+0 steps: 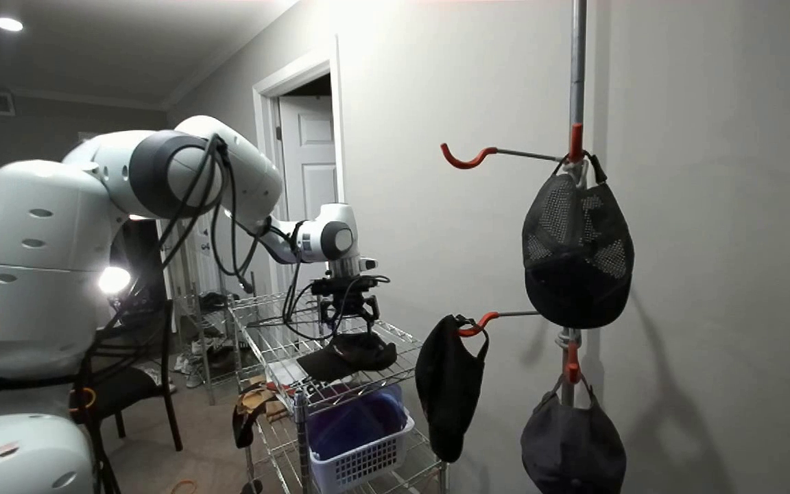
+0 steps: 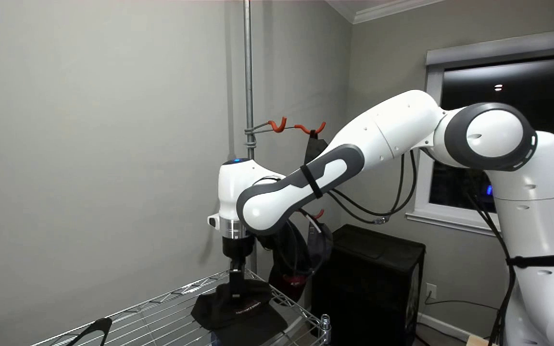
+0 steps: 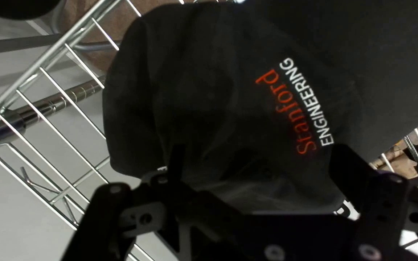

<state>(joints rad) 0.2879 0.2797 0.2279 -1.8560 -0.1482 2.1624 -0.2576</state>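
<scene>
Exterior view — arm (image 1: 247,168) bent, gripper (image 1: 351,328) downward over cap (image 1: 347,357).

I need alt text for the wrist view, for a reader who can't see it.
A dark cap printed "Stanford" in red and "ENGINEERING" in white lies on a wire shelf. The gripper juts in over it from the bottom edge, jaws apart.

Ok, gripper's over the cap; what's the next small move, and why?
Probably ease the jaws together: the open gripper points down at the cap, which shows between its spread fingers in the wrist view. Whether they touch it, I can't tell.
</scene>
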